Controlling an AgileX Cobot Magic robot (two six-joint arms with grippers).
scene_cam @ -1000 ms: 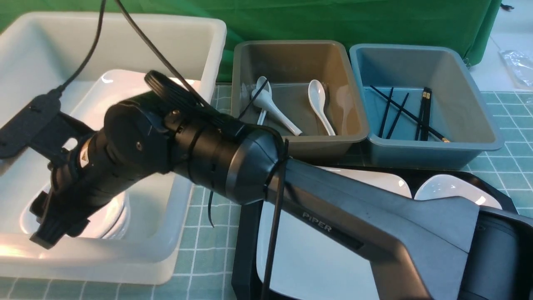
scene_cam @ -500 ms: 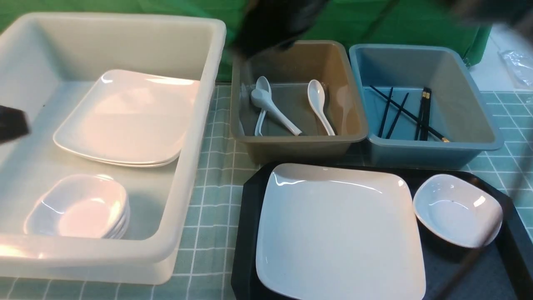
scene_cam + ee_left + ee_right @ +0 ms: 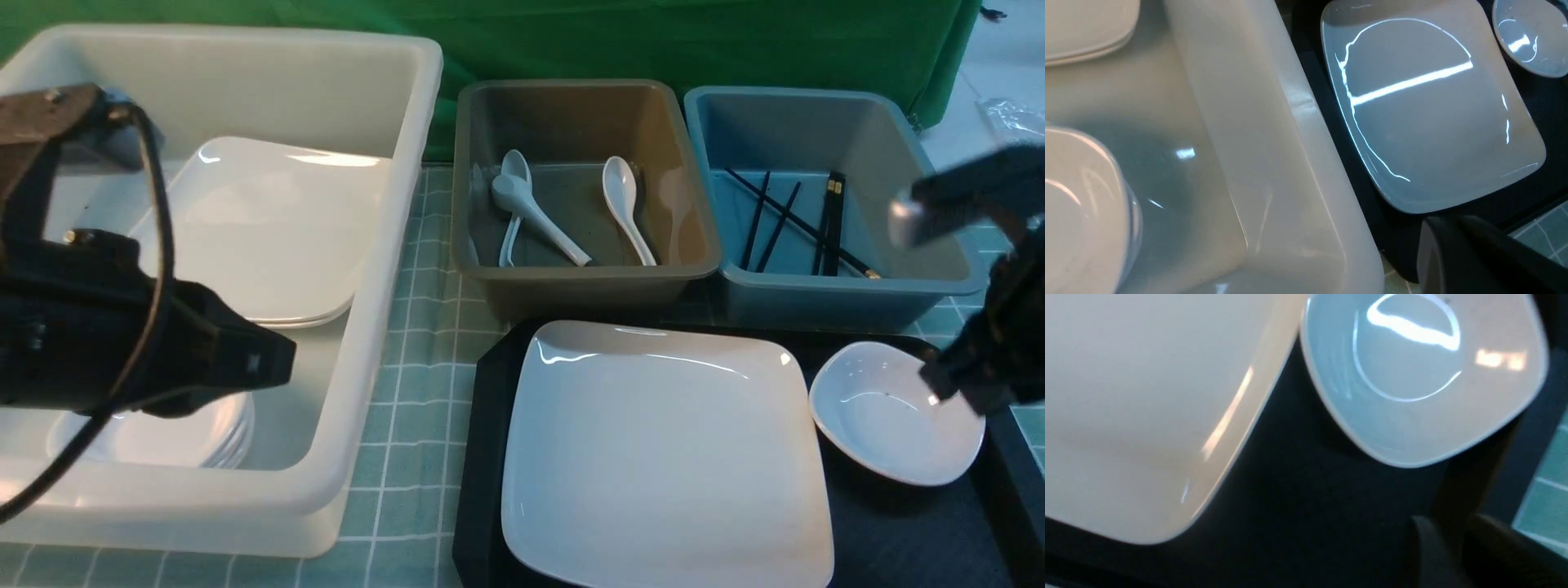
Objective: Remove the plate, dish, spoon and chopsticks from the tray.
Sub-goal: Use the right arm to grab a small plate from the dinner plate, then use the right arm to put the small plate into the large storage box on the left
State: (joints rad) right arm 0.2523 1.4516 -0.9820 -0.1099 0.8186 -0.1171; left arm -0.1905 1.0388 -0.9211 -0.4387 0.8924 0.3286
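While the left gripper (image 3: 273, 363) hangs closed, empty, over the white bin (image 3: 390, 245), the plate (image 3: 665, 457) lies on the tray (image 3: 898, 539) — dish (image 3: 886, 420) at its three o'clock, by the right gripper (image 3: 951, 384), opening unclear.

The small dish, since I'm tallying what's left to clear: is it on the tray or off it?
On the tray: the dish sits on its black floor beside the plate.
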